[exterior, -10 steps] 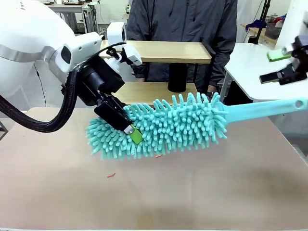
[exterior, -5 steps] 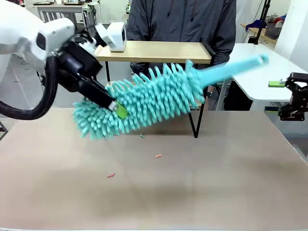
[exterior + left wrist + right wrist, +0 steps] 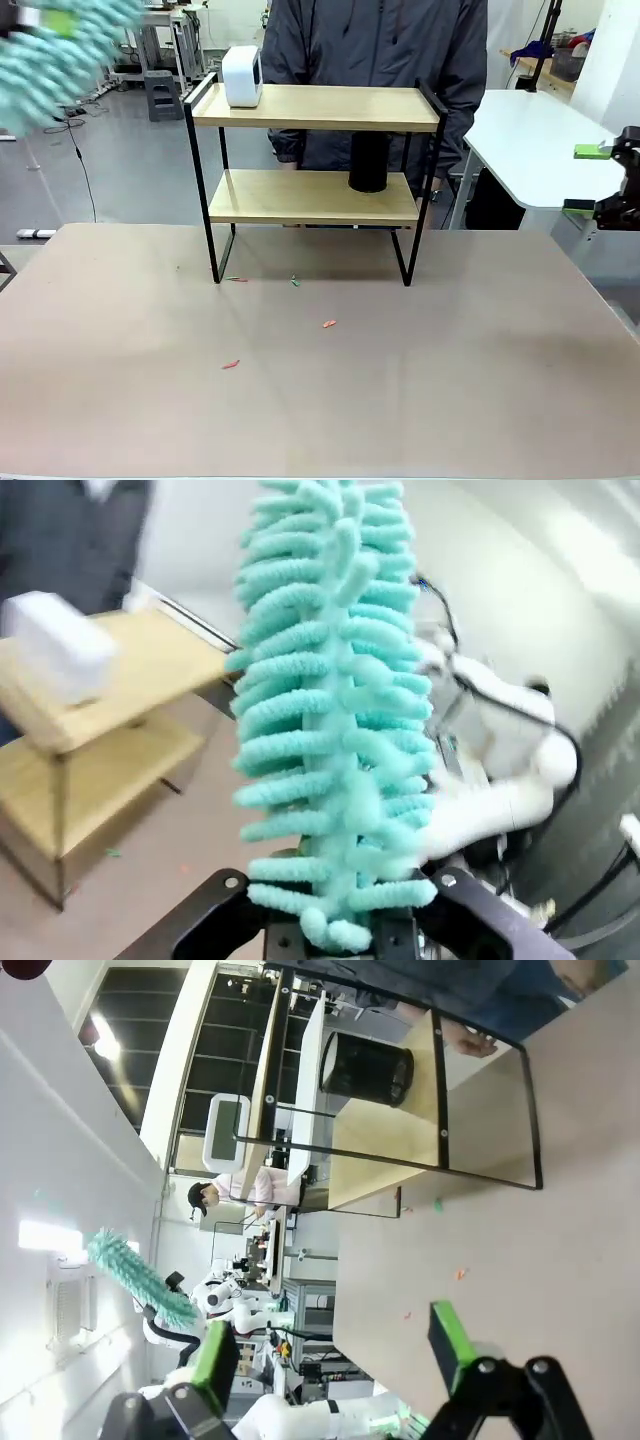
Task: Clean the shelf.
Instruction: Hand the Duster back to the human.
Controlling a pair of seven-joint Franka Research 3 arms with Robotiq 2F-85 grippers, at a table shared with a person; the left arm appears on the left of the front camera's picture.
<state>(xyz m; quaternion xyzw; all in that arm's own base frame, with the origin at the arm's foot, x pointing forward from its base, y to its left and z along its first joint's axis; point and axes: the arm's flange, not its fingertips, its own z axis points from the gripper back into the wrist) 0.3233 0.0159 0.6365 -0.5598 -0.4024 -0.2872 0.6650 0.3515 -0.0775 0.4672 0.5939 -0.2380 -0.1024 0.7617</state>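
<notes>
Clamped in my left gripper (image 3: 340,920), the teal microfiber duster (image 3: 335,720) is riding high off the shelf (image 3: 310,108), while my right gripper (image 3: 335,1360) is waiting wide open.

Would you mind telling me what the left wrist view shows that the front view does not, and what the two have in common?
Left wrist view alone: the left gripper, jaws shut on the teal duster, seen sharp, bristles pointing away from the camera.

Front view alone: the right gripper with jaws open at the right edge, a black cylinder on the lower board, and small scraps on the table.

Both: the shelf with a white box on its top board.
</notes>
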